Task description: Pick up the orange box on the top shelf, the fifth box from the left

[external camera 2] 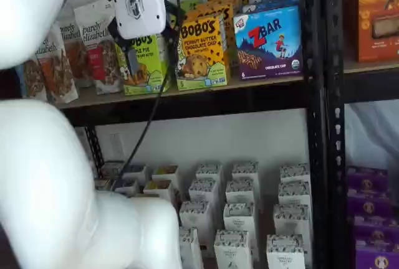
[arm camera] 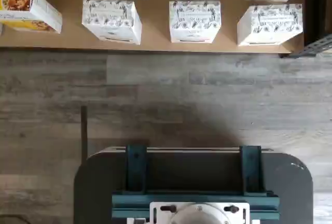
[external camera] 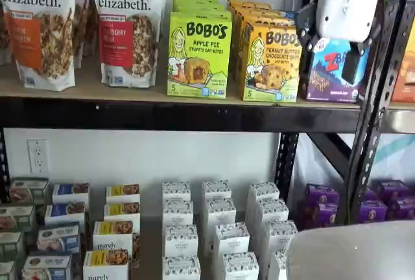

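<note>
- Approaching phase, judging by layout: gripper (external camera: 353,59) hanging at top-shelf height, in front of the boxes, nothing held.
- Finger state: open, though only one dark finger seen side-on in both shelf views, no gap visible.
- Wrist view useless for aiming right now: shows only floor, dark mount (arm camera: 193,182) and small white cartons (arm camera: 195,21) on the lower level.
- Target: orange box (external camera: 270,61) upright at the front edge of the top shelf (external camera: 181,113), front of its own row.
- Neighbours tight: lime-green Apple Pie box (external camera: 198,54) just beside on one side, ZBar box (external camera 2: 269,42) just beside on the other.
- Likely needs: centring on the orange face, staying wide open going in, sliding fingers into the side gaps – not clipping either neighbour.
- Watching cable (external camera 2: 156,88) near shelf edge.
</note>
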`<state>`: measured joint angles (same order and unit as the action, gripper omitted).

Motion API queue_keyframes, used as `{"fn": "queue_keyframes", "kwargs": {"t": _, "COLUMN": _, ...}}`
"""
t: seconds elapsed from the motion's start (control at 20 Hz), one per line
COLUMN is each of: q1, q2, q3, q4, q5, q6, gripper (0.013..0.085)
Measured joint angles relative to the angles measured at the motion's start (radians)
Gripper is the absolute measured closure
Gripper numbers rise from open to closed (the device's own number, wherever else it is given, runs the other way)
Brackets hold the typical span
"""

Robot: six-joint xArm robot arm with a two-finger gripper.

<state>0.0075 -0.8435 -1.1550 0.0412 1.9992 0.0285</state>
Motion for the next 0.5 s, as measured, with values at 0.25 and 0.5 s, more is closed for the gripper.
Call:
{"fn": "queue_keyframes", "kwargs": {"t": 0.25, "q1": 0.085, "q2": 0.001, "q3": -0.002, "q4": -0.096, "q5": 0.002, "q6": 0.044, "gripper": 0.0130}}
{"fn": "queue_keyframes", "kwargs": {"t": 0.5, "q1": 0.083, "q2": 0.001, "q3": -0.001, "q4": -0.093, "q5": -0.010, "q6": 0.046, "gripper": 0.0130}}
